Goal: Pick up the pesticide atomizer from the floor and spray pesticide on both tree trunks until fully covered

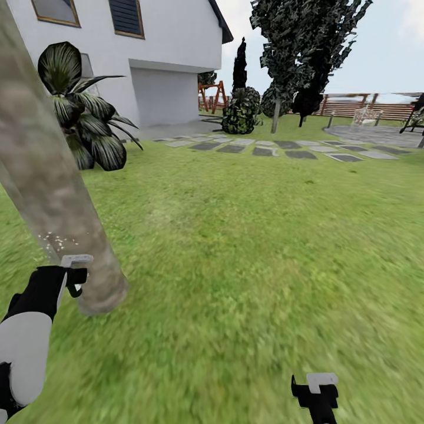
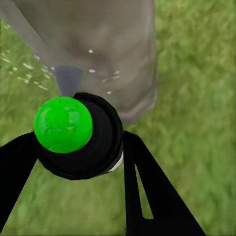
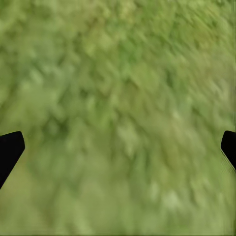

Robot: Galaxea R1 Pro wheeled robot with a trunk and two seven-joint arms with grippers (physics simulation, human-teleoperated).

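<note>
A: Left gripper (image 2: 81,147) first. Its two black fingers (image 2: 152,191) are pinched on the sprayer (image 2: 73,132), a black body with a green ball on top and a grey nozzle aimed at the near trunk (image 2: 108,49).

B: Right gripper (image 1: 317,393)?

A: Low over bare grass (image 3: 118,118), fingers spread wide, nothing between them.

B: Where does the sprayer sit against the tree?

A: Just beside the trunk's foot, near where it meets the lawn. In the head view the near trunk (image 1: 47,176) leans up past the left arm, with the nozzle pointing at its lower part.

B: Progress?

A: Pickup is done. White specks (image 1: 56,240) hang at the bark near the nozzle, so spraying looks under way. I can't tell how much of the trunk is coated. A second tree (image 1: 275,115) stands well apart, beyond the stepping stones (image 1: 265,147), and shows no specks; I judge it still to do.
</note>
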